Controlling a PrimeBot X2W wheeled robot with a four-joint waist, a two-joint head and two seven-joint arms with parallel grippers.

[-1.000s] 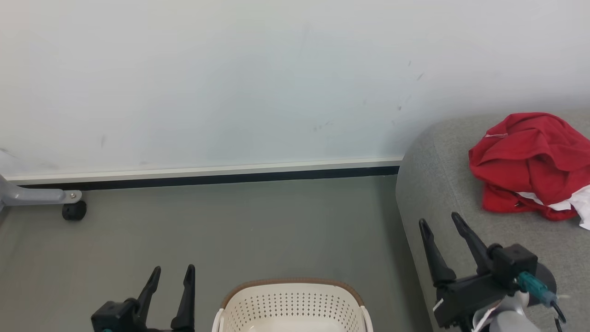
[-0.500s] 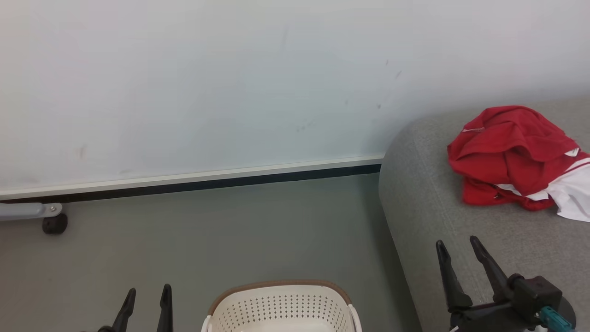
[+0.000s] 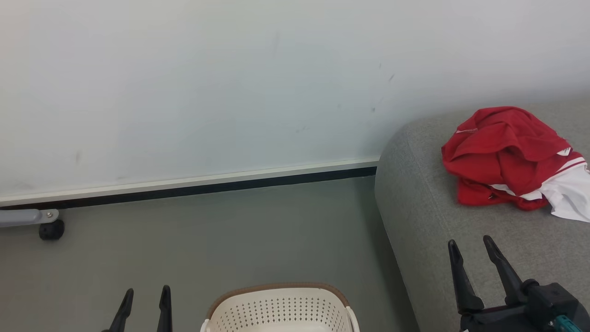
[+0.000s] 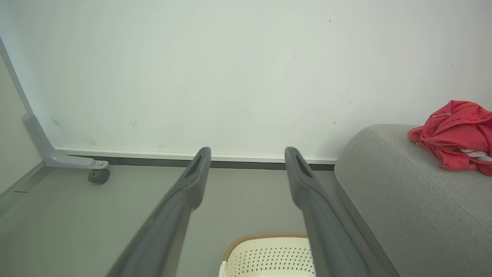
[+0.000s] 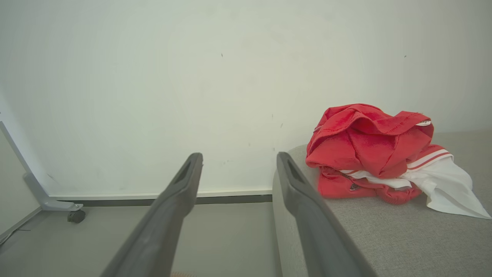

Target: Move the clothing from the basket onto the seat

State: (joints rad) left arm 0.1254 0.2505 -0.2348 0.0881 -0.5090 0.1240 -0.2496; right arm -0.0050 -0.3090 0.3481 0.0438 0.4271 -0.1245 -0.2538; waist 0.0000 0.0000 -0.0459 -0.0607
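The basket (image 3: 276, 312) is standing on the floor (image 3: 239, 240), and the red clothing (image 3: 500, 152) is lying on the seat (image 3: 421, 221) to its right.

At the far left, a grey frame leg with a black castor (image 3: 51, 229) is resting on the floor by the white wall (image 3: 207, 83). The left gripper (image 3: 147, 290) is hanging at the lower left, jaws apart and empty. Just beside it the cream basket is showing its far rim and perforated wall. Further right, the right gripper (image 3: 469, 240) is hovering over the grey seat, jaws apart and empty, near the clothing but not touching it. The clothing is sitting bunched in a heap, with white fabric spilling out rightward.
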